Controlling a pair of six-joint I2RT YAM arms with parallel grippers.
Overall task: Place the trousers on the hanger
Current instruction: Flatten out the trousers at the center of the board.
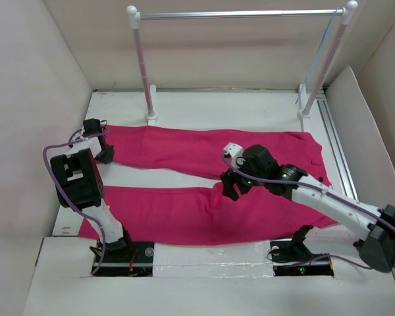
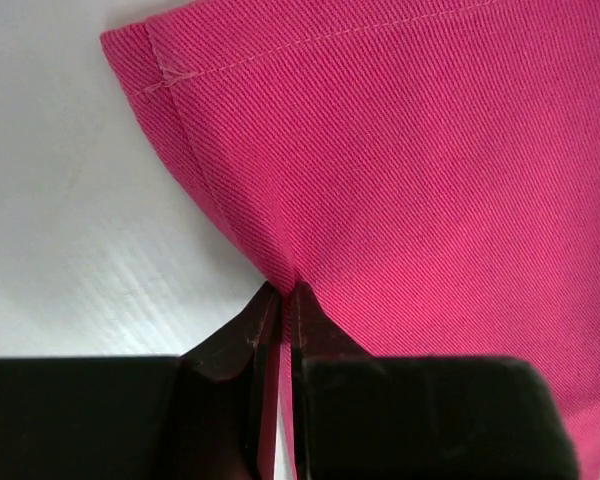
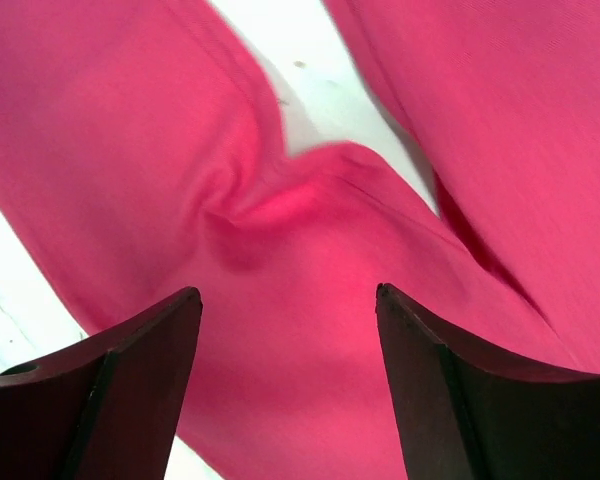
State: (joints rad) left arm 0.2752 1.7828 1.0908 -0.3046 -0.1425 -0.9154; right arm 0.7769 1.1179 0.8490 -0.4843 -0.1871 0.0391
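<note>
The magenta trousers lie flat on the white table, waist to the right, both legs running left. My left gripper is at the far leg's cuff. In the left wrist view my left gripper is shut on a pinched fold of the trousers near the hemmed corner. My right gripper is over the crotch where the legs part. In the right wrist view it is open above the bunched cloth, holding nothing. The hanger shows only as a thin pale-blue wire hanging beside the rack's right post.
A rack with white posts and a silver rail stands at the back of the table. Beige walls close in the left, back and right sides. A metal strip runs along the right edge.
</note>
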